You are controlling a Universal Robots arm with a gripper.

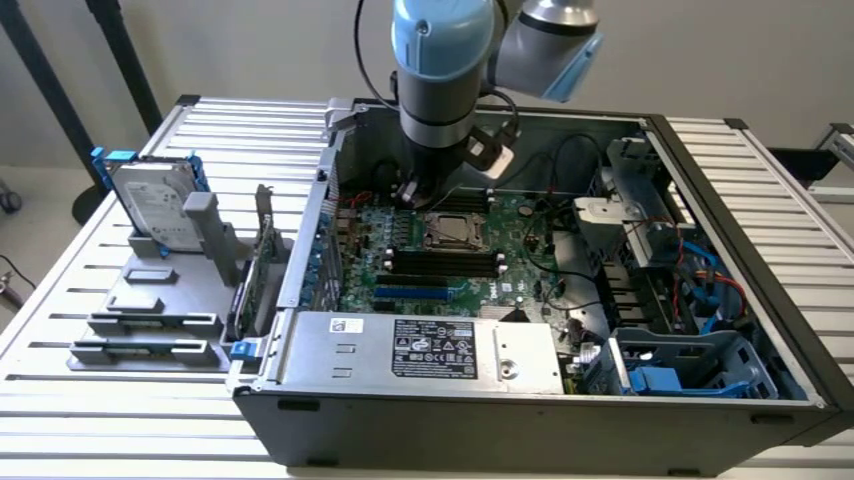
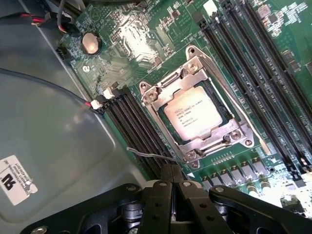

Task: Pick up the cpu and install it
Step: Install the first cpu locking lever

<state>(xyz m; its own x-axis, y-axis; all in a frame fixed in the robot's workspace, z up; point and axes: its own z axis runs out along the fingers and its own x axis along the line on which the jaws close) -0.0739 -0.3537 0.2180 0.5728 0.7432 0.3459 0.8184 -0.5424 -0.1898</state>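
Wrist view: closed, empty claw [image 2: 171, 183] hovers beside the cpu [image 2: 194, 115] seated in its motherboard [image 2: 146, 39] socket; the latch lever needs gentle, square pressure.

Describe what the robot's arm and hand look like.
The arm is a thick grey tube with light blue caps at its joints, and a black cable runs along it. In the wrist view, the hand is matt black, built of flat linked bars joined by round silver bolts, with two narrow black fingers.
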